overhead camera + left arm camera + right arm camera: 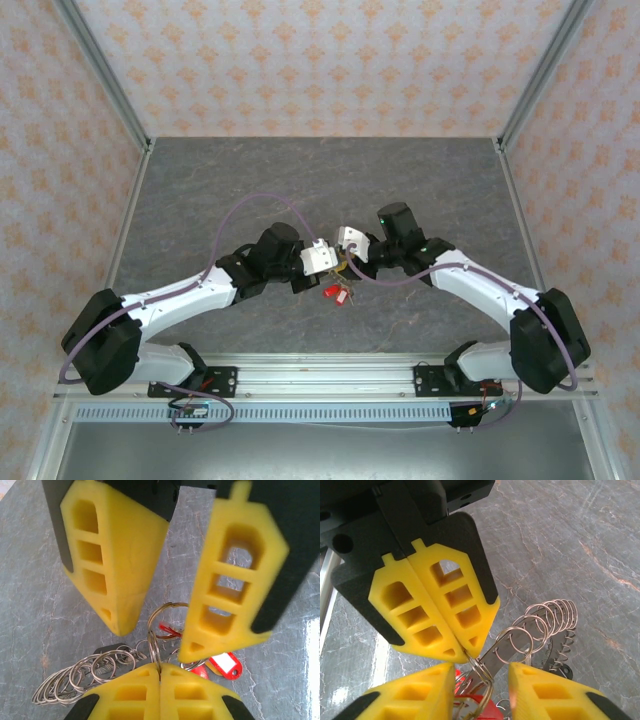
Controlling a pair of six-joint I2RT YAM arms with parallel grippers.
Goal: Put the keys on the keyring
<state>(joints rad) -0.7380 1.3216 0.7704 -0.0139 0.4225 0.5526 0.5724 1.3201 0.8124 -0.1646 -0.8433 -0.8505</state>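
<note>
The grey marbled table lies under both arms. The left gripper has its yellow pads pressed together, pinching the keyring on edge. The right gripper hangs facing it, jaws spread to either side of the keyring and gripping nothing. The red-tagged keys lie just beside the keyring, and a string of small loops trails off its other side. Threading seems in hand. Next, the right gripper likely must pinch one key and guide it onto the wire.
</note>
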